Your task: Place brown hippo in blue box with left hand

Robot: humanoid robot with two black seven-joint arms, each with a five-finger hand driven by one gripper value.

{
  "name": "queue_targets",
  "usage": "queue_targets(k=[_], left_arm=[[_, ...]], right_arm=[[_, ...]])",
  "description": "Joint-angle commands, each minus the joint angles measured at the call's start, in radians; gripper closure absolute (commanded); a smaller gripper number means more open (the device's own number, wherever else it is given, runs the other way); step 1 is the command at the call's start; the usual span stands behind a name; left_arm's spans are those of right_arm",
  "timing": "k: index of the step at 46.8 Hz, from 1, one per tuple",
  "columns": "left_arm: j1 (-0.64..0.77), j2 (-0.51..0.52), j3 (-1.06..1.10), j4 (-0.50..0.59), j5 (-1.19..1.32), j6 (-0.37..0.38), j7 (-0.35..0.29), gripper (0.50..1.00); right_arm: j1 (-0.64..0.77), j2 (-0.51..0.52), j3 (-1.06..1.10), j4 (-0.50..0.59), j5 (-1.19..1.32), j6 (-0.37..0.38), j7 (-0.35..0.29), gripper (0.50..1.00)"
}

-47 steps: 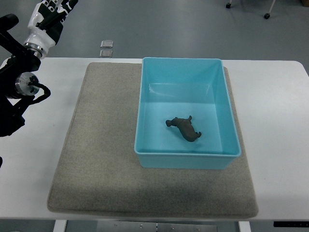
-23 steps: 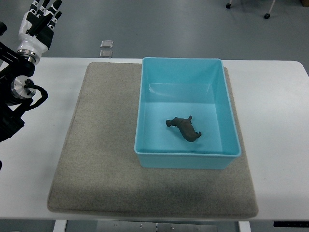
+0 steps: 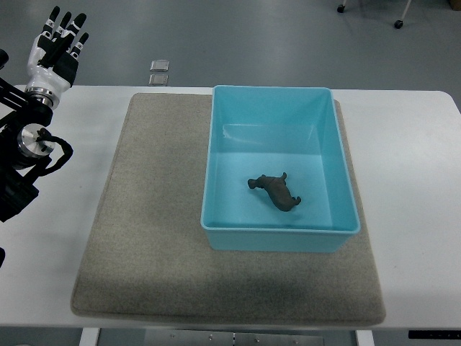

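Nearest the camera, along the bottom of the view, runs the front edge of one white table [image 3: 418, 216], and on it lies one grey-brown felt mat [image 3: 151, 238] that reaches almost to that edge. One blue box [image 3: 346, 180] stands on the mat, over the mat's right half, its right wall close to the mat's right border and its far wall about level with the mat's far border. Inside the box lies the one brown hippo [image 3: 275, 191], resting on the box floor toward the near wall and a little right of the middle, clear of all four walls. Nothing else lies in the box.

Left of the box, well apart from it and beyond the mat's left border, one dark robot arm [image 3: 18, 158] comes in from the left edge of the view over the bare table. At its far end is the left hand [image 3: 56, 45], white and black, held past the table's far left corner with the fingers [image 3: 72, 25] spread and straight, holding nothing.

Beyond the box, past the table's far edge, two small square plates [image 3: 159, 71] sit on the grey floor, one just behind the other, in line with the mat's far left part.
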Motion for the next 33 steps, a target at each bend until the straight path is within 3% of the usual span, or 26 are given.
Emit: queue_targets(k=[1,33], left_arm=[[0.004,-0.001,0.001,-0.002,-0.002,-0.001,0.000,0.504],[0.033,-0.015,-0.001,-0.006,-0.043,-0.001,0.002,0.504]], right_arm=[[0.000,0.000,0.000,0.000,0.000,0.000,0.000,0.564],[0.000,0.000,0.002,0.015,-0.002,0.014,0.000,0.564]])
